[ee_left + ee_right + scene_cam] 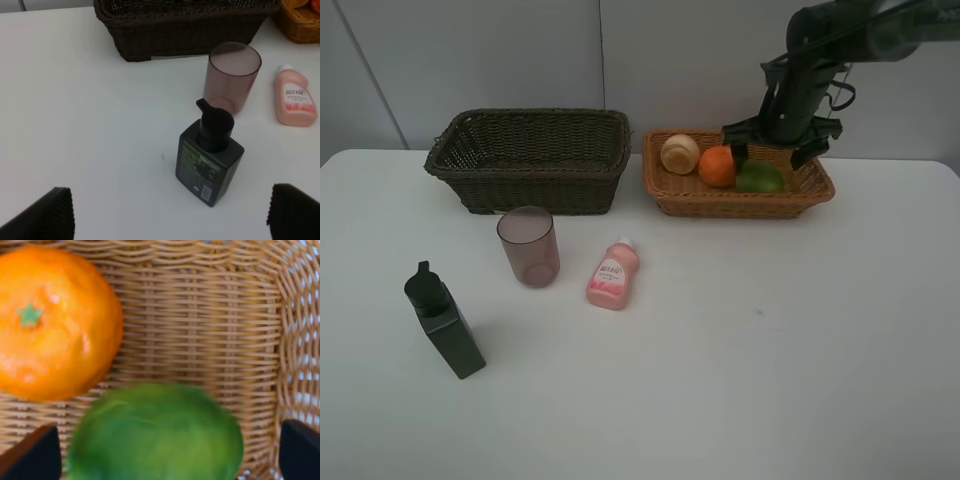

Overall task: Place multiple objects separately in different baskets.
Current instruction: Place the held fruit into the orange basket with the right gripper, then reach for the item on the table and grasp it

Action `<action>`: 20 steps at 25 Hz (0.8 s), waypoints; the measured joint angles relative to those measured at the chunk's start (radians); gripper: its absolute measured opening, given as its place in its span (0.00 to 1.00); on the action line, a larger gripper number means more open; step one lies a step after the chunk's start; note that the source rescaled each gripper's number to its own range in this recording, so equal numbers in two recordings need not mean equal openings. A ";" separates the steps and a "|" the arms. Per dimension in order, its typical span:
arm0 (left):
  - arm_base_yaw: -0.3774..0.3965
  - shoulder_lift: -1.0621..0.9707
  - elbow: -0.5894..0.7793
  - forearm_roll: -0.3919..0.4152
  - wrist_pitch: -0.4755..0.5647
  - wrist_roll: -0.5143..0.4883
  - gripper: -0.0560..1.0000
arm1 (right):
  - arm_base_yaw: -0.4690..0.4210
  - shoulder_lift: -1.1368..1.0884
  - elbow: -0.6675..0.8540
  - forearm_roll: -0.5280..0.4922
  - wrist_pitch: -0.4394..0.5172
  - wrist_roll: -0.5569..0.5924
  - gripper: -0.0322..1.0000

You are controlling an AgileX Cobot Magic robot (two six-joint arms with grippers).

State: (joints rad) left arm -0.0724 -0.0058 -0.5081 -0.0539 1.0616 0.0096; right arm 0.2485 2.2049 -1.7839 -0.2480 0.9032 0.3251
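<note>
My right claw (775, 150) hangs over the tan basket (680, 205) at the upper right of the high view. Its jaws are released and stand spread to either side of the green fruit (760, 178). That fruit lies in the basket, touching the tangerine (717, 166), with a pale round fruit (680, 154) further left.

My left claw (170, 215) is released and grasps nothing.

On the table (770, 350), below the dark basket (530, 190), the cup (529, 246) stands upright and the pink bottle (612, 275) lies beside it. The pump bottle (445, 322) stands at lower left.
</note>
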 joint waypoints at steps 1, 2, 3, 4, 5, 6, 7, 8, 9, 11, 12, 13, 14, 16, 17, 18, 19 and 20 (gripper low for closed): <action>0.000 0.000 0.000 0.000 0.000 0.000 1.00 | 0.003 -0.011 0.000 0.001 0.013 0.000 0.88; 0.000 0.000 0.000 0.000 0.000 0.000 1.00 | 0.007 -0.024 -0.002 0.001 0.024 0.000 0.88; 0.000 0.000 0.000 0.000 0.000 0.000 1.00 | 0.011 -0.039 -0.002 0.003 0.040 0.000 0.88; 0.000 0.000 0.000 0.000 0.000 0.000 1.00 | 0.016 -0.052 -0.002 0.003 0.060 0.000 0.89; 0.000 0.000 0.000 0.000 0.000 0.000 1.00 | 0.021 -0.070 0.000 0.005 0.082 0.000 0.90; 0.000 0.000 0.000 0.000 0.000 0.000 1.00 | 0.028 -0.092 0.011 0.005 0.094 0.000 0.90; 0.000 0.000 0.000 0.000 0.000 0.000 1.00 | 0.033 -0.117 0.027 0.006 0.103 0.000 0.90; 0.000 0.000 0.000 0.000 0.000 0.000 1.00 | 0.038 -0.142 0.056 0.010 0.104 -0.001 0.90; 0.000 0.000 0.000 0.000 0.000 0.000 1.00 | 0.042 -0.176 0.094 0.017 0.101 -0.003 0.90; 0.000 0.000 0.000 0.000 0.000 0.000 1.00 | 0.043 -0.248 0.188 0.043 0.075 -0.012 0.91; 0.000 0.000 0.000 0.000 0.000 0.000 1.00 | 0.042 -0.292 0.246 0.064 0.051 -0.021 0.90; 0.000 0.000 0.000 0.000 0.000 0.000 1.00 | 0.039 -0.338 0.306 0.089 0.035 -0.035 0.90; 0.000 0.000 0.000 0.000 0.000 0.000 1.00 | 0.033 -0.385 0.354 0.118 0.017 -0.053 0.90; 0.000 0.000 0.000 0.000 0.000 0.000 1.00 | 0.016 -0.468 0.467 0.180 -0.011 -0.103 0.90; 0.000 0.000 0.000 0.000 0.000 0.000 1.00 | 0.004 -0.511 0.520 0.199 -0.019 -0.124 0.90; 0.000 0.000 0.000 0.000 0.000 0.000 1.00 | -0.009 -0.547 0.563 0.203 -0.024 -0.137 0.90; 0.000 0.000 0.000 0.000 0.000 0.000 1.00 | -0.019 -0.589 0.612 0.207 -0.028 -0.144 0.90; 0.000 0.000 0.000 0.000 0.000 0.000 1.00 | -0.032 -0.631 0.657 0.203 -0.028 -0.151 0.90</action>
State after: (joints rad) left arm -0.0724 -0.0058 -0.5081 -0.0539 1.0616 0.0096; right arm 0.2164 1.5741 -1.1268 -0.0445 0.8756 0.1743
